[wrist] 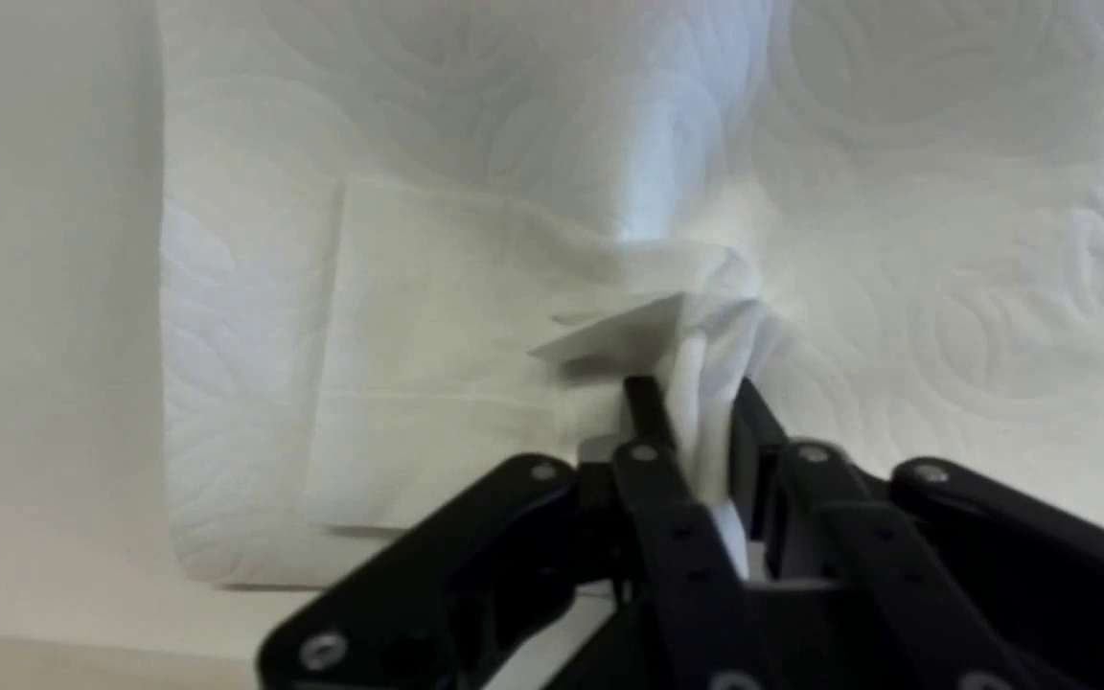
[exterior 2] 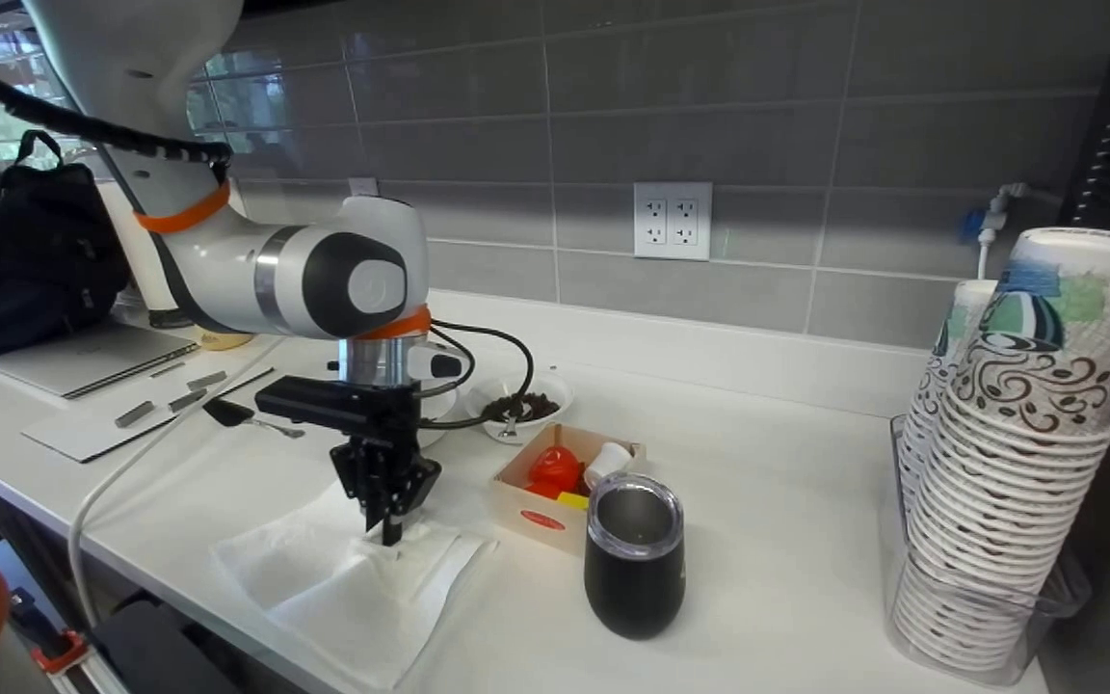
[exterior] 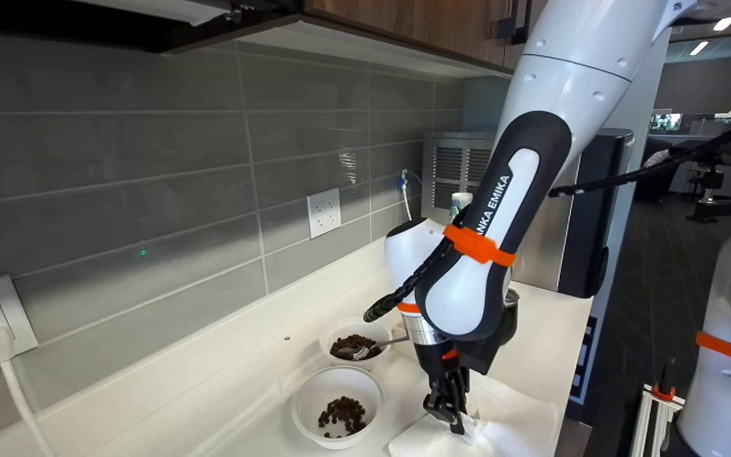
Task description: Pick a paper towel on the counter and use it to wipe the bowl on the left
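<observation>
The white paper towel [exterior: 426, 441] lies spread on the off-white counter [exterior: 264, 431]; it also shows in an exterior view [exterior 2: 343, 617]. In the wrist view, a smooth folded white layer [wrist: 437, 335] lies on larger embossed sheets. My gripper [wrist: 696, 388] points down, with a raised fold of paper between its closing fingertips. The gripper shows low over the sheets in both exterior views [exterior: 457, 426] [exterior 2: 389, 528]. The wide white bowl [exterior: 310, 397] with dark brown crumbs stands beside the towel, nearer the tiled wall; elsewhere the arm mostly hides it.
A smaller bowl [exterior: 335, 331] with dark contents and a spoon stands behind the wide bowl. A small box [exterior 2: 516, 516] with red items and a black tumbler [exterior 2: 634, 588] stand beside the towel. A cup stack [exterior 2: 998, 501] stands farther off. Wooden cabinets [exterior: 416, 25] hang overhead.
</observation>
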Available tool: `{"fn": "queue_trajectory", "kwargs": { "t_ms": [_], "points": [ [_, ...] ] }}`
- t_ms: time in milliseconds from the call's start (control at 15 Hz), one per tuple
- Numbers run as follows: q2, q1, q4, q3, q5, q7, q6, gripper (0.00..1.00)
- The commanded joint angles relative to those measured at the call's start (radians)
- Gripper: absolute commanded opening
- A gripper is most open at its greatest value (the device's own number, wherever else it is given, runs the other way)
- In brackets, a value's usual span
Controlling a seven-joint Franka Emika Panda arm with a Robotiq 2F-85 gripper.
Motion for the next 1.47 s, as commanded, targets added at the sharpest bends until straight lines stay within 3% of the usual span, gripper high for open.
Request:
{"fn": "queue_trajectory", "kwargs": {
  "t_ms": [0,67,133,267,333,533,933,1400],
  "points": [
    [-0.045,0.009,-0.011,-0.005,-0.017,0.015,-0.020,0.00],
    [-0.053,0.009,-0.012,-0.005,-0.022,0.019,-0.023,0.07],
    [-0.058,0.010,-0.011,-0.006,-0.031,0.026,-0.028,0.33],
    [-0.060,0.010,-0.004,-0.005,-0.037,0.030,-0.040,0.38],
    [-0.061,0.010,-0.004,-0.005,-0.047,0.035,-0.042,0.10],
    [-0.056,0.011,-0.004,-0.002,-0.047,0.026,-0.042,0.00],
    [-0.071,0.011,0.001,-0.002,-0.046,0.032,-0.061,0.01],
    [-0.255,0.029,-0.015,0.036,-0.110,0.123,-0.157,0.01]
  ]
}}
